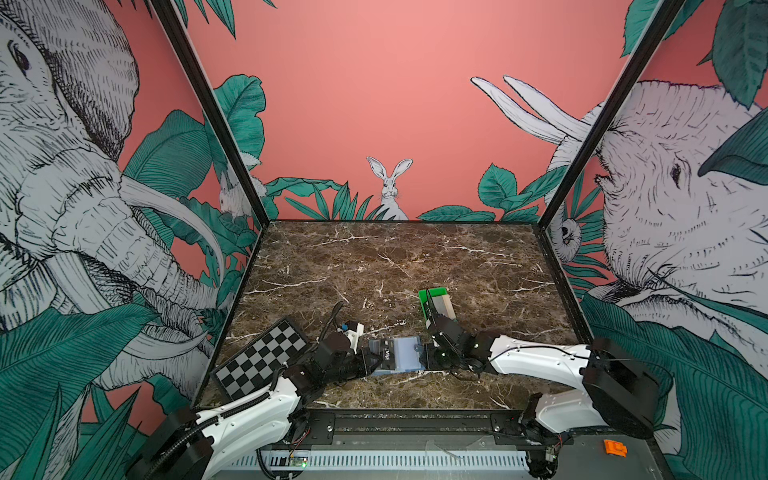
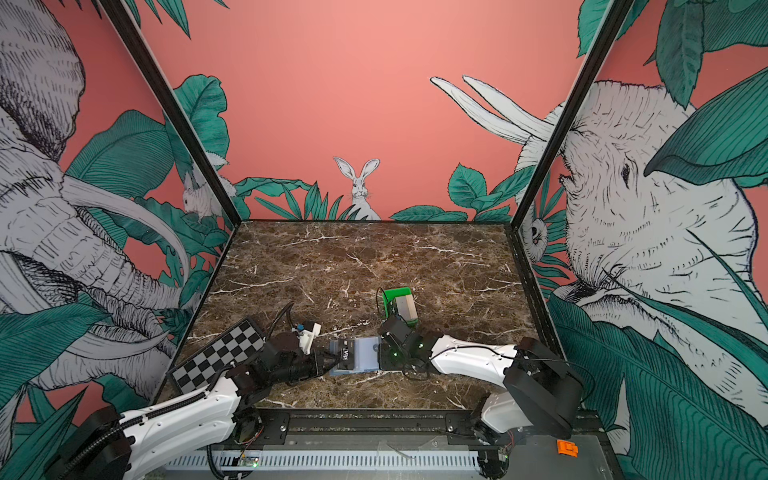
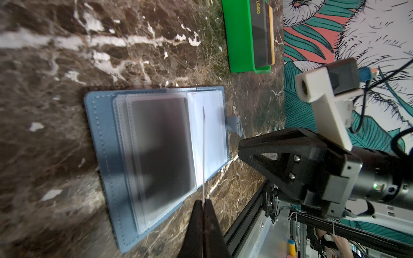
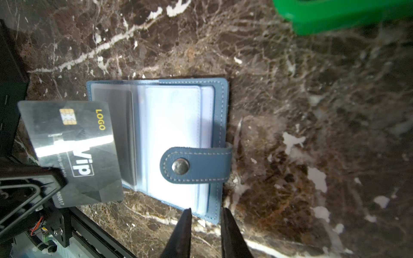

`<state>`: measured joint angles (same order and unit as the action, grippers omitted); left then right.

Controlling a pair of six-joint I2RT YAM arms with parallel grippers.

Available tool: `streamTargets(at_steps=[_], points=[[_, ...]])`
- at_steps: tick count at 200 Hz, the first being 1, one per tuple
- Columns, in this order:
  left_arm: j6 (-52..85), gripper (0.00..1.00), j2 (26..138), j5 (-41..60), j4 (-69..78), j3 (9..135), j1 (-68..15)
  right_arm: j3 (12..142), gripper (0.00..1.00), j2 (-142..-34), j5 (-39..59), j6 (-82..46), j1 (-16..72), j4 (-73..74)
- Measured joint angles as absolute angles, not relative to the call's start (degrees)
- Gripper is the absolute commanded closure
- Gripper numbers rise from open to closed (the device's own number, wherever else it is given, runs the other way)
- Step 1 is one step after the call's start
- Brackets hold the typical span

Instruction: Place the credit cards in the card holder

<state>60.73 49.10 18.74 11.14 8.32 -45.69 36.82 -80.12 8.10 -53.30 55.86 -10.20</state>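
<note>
Brown marble surface (image 1: 374,257) carries the open card holder (image 4: 178,125) between both arms, the left pincer (image 3: 203,202) pinching a black VIP card (image 4: 73,152) above its clear pockets, the right pincer (image 4: 206,214) slightly spread at its near edge.

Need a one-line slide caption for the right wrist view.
Left tool holds a black VIP card over the open blue card holder, right tool near its edge.

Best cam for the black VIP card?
Right wrist: the VIP card faces it, chip and lettering readable. Left wrist sees only its thin edge, clamped in the left gripper. Both top views show it small over the card holder.
</note>
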Motion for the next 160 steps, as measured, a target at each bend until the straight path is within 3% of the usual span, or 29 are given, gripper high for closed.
streamTargets(at_steps=[160], points=[[62.4, 1.0, 49.2, 16.4, 13.5, 8.1, -47.0, 34.0, 0.82, -80.9, 11.0, -55.3, 56.0, -3.7]])
